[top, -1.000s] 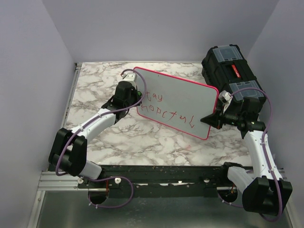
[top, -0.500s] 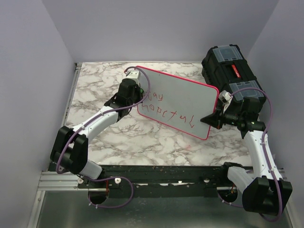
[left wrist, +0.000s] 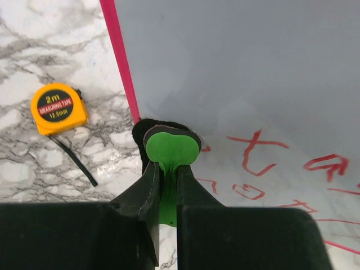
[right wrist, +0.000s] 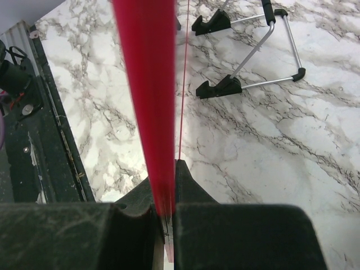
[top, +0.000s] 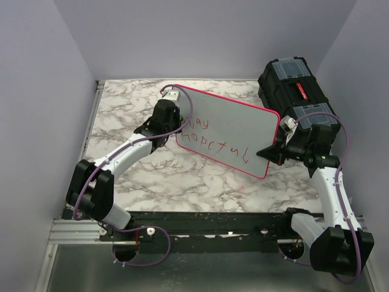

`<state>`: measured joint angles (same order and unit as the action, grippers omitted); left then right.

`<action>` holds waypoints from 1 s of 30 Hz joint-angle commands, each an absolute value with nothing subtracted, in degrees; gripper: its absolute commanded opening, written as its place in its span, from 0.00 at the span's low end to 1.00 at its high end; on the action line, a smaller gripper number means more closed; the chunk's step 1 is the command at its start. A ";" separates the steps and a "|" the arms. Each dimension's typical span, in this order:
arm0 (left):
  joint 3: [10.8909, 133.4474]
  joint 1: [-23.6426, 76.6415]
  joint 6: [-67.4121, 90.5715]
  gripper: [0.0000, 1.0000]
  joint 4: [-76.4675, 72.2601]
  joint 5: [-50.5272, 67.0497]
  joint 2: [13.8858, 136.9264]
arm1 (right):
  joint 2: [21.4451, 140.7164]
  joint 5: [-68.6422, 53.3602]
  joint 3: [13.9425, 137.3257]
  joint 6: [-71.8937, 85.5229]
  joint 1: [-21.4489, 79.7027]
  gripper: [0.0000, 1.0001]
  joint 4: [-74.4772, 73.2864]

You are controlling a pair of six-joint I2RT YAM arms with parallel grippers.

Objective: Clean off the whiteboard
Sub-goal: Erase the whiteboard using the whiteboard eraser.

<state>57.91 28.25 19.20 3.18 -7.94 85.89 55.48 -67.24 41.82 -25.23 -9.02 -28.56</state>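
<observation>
Left gripper (left wrist: 167, 175) clamped on green eraser (left wrist: 172, 147), pad touching whiteboard (left wrist: 253, 73) near left rim. Right gripper (right wrist: 164, 188) pinched on whiteboard's right edge.

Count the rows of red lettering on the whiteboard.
2 on the whiteboard: an upper row next to the left gripper, a lower row below it. The gripper may hide letters.

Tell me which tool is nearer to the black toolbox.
Right. The right tool clamps the edge of the whiteboard right beside the black toolbox; the left tool, shut on a green eraser, is at the board's opposite end, far from it.
</observation>
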 commanded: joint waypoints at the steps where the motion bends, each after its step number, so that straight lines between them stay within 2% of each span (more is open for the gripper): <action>1: 64.79 28.30 16.79 0.00 4.02 -8.59 84.90 | 54.29 -72.86 42.98 -27.33 -8.47 0.00 -27.95; 16: 54.01 30.06 21.10 0.00 -2.59 -4.92 87.81 | 54.29 -73.15 43.07 -27.42 -8.44 0.00 -28.04; 30: 63.53 30.82 17.93 0.00 4.15 -6.46 83.69 | 54.05 -73.14 43.11 -27.42 -8.45 0.00 -28.04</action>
